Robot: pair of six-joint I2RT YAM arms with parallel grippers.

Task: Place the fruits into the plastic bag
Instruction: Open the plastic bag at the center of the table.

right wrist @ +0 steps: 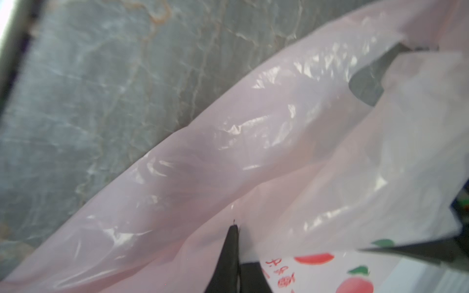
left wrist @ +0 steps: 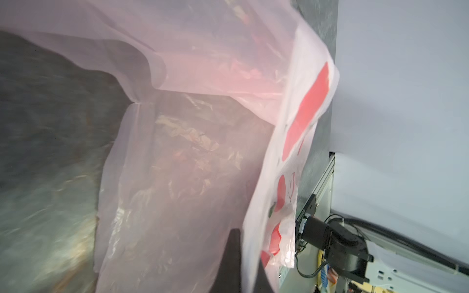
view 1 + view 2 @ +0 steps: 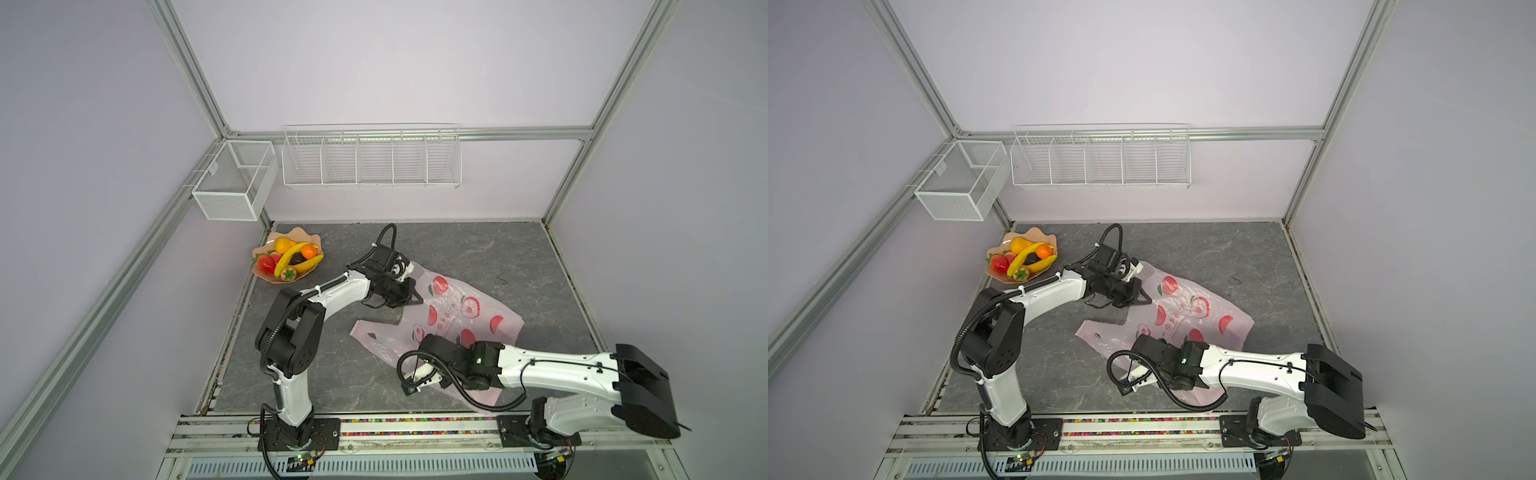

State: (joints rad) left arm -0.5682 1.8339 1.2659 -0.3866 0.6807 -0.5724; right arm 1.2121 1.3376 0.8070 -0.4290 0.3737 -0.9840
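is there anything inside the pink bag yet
No fruit shows through the thin bag, only grey table; the fruits sit in the dish. The bag's near end is hidden under the right arm.

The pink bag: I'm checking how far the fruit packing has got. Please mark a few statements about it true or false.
1. The fruit sits in the dish. True.
2. The bag stands upright on the table. False: it lies flat and crumpled.
3. The left arm has its jaws shut on the bag. True.
4. The right arm has its jaws open above the dish. False: they are shut on the bag, away from the dish.
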